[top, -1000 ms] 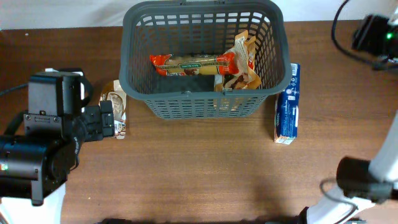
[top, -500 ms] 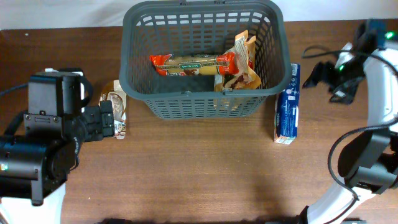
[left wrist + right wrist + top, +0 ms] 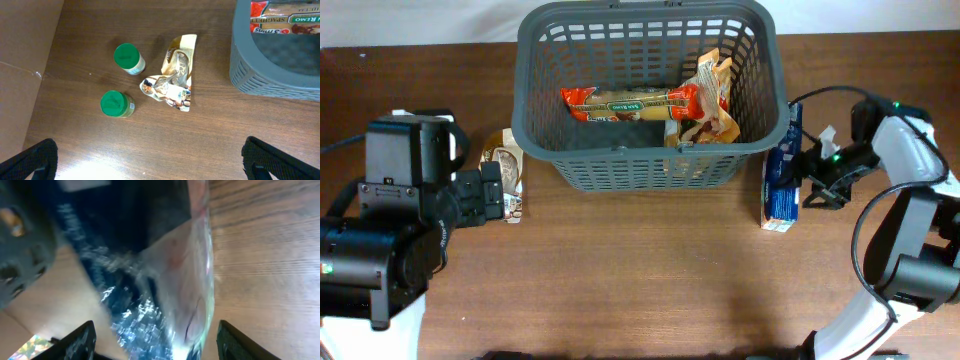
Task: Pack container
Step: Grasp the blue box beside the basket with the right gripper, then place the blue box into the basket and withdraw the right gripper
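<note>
- Jaws of the right gripper (image 3: 806,184) stand part open, astride the shiny blue foil packet (image 3: 781,168) lying flat on the brown wooden table (image 3: 650,270); whether they touch the foil I cannot tell (its wrist view is blurred).
- Left gripper (image 3: 150,165) gapes wide, grasping nothing.
- Large dark grey plastic basket (image 3: 650,165), rectangular with rounded corners and lattice walls, sits at the table's far middle, just beside the blue packet; inside lie a long red-ended spaghetti packet (image 3: 630,100) and a crinkled orange bag (image 3: 712,100).
- Left wrist view alone shows two small green-lidded jars (image 3: 129,57) near a crumpled beige packet (image 3: 175,75).
</note>
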You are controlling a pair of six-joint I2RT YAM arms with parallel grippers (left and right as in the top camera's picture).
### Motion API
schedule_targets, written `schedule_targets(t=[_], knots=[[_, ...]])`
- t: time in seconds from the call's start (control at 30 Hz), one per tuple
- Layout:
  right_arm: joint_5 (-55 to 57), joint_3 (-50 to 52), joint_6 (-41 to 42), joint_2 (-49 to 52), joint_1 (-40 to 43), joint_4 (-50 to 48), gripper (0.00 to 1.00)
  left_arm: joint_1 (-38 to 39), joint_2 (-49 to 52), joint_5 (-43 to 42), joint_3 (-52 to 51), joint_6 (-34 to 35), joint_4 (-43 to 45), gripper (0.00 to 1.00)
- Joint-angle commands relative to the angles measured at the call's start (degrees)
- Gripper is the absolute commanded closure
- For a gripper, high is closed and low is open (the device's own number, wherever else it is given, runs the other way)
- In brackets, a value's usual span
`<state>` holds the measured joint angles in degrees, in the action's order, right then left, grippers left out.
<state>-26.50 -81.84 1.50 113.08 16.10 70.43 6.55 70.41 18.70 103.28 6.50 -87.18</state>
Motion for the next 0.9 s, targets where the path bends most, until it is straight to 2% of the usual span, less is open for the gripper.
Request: schedule_targets(t=[0.0, 0.2, 0.27, 0.3, 0.37, 0.4, 0.43, 0.67, 0.87], knots=[[-0.46, 3.96, 0.35, -1.05, -1.16, -2.86, 0.32, -0.33, 0.02, 0.59, -0.17, -0.07, 0.11, 0.01], [3.54, 8.68, 5.01, -1.05, -2.27, -8.72, 0.31, -0.33, 0.02, 0.59, -0.17, -0.09, 0.11, 0.01], [3.87, 10.29, 6.71, -1.05, -2.27, -10.78, 0.40, -0.33, 0.02, 0.59, -0.17, -0.09, 0.11, 0.01], [4.52, 10.40, 7.30, -1.05, -2.25, -10.93, 0.48, -0.33, 0.02, 0.59, -0.17, -0.09, 0.11, 0.01], [6.12, 10.36, 8.52, -1.09, -2.21, -10.93, 0.84, -0.33, 0.02, 0.59, -0.17, -0.09, 0.11, 0.01], [6.19, 10.25, 8.52, -1.29, -2.08, -10.97, 0.93, -0.33, 0.02, 0.59, -0.17, -0.07, 0.11, 0.01], [6.16, 10.08, 8.52, -1.42, -1.84, -11.10, 0.96, -0.33, 0.02, 0.59, -0.17, -0.07, 0.11, 0.01], [6.73, 2.38, 8.55, -7.21, 1.79, -10.78, 0.96, -0.33, 0.02, 0.59, -0.17, -0.09, 0.11, 0.01], [9.84, -19.45, 9.27, -13.55, 4.98, -1.46, 0.96, -0.33, 0.02, 0.59, -0.17, -0.07, 0.11, 0.01]])
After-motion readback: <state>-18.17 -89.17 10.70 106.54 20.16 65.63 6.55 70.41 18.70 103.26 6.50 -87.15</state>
